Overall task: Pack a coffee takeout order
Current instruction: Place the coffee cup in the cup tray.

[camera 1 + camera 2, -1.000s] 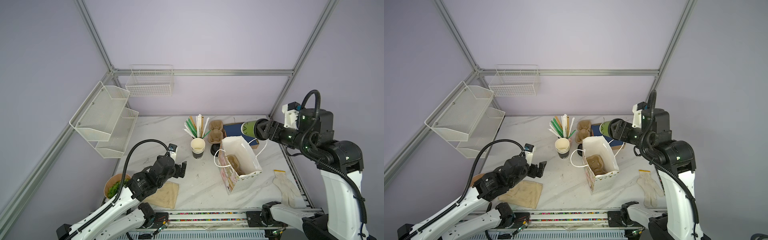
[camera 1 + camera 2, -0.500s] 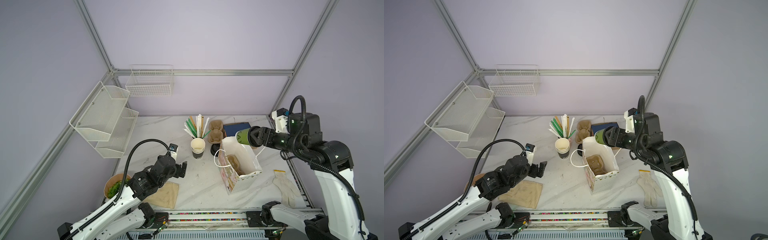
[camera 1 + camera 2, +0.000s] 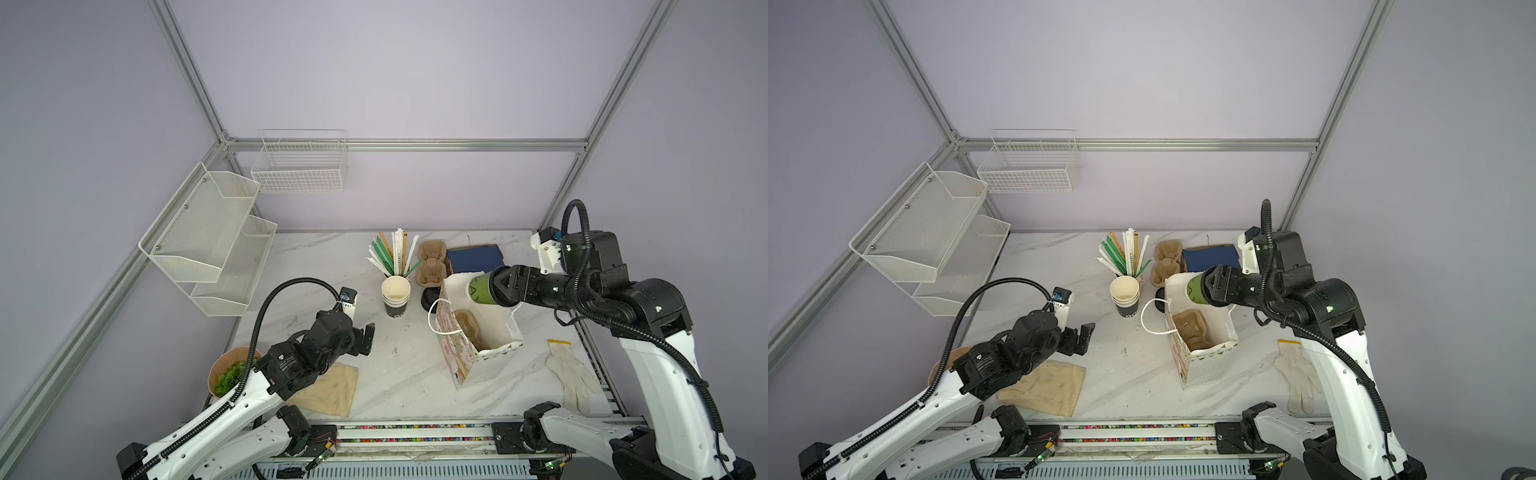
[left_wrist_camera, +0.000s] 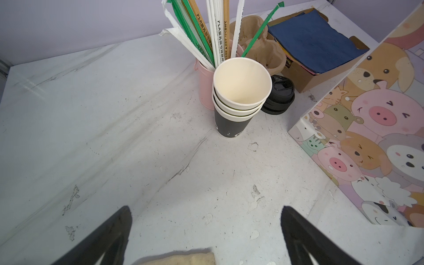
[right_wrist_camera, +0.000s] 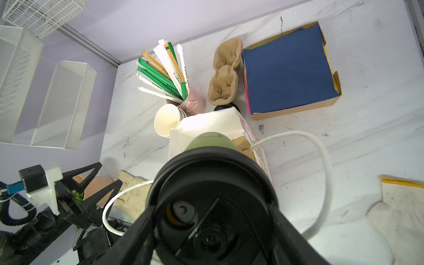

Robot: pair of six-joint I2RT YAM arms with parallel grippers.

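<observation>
Swung the dark green cup (image 3: 477, 289) inward to the paper bag (image 3: 478, 361) mouth; in both top views, clamped sideways in the right gripper (image 3: 493, 289). Left wrist: left gripper (image 4: 205, 211) spread, empty. Right wrist: may snag the bag rim, toppling it.

Green, black-lidded cup (image 3: 478, 289) lies sideways over the bag (image 3: 478, 365) rim; brown carrier (image 3: 467, 328) inside; navy napkin (image 3: 476, 258) flat near the table (image 3: 316, 266) back edge.

White marbled tabletop (image 3: 407, 376) carries stacked paper cups (image 3: 396, 296), brown moulded-pulp carriers (image 3: 432, 266), a cartoon-printed paper bag (image 3: 461, 359), beige cloth (image 3: 332, 388), white glove (image 3: 571, 376).
</observation>
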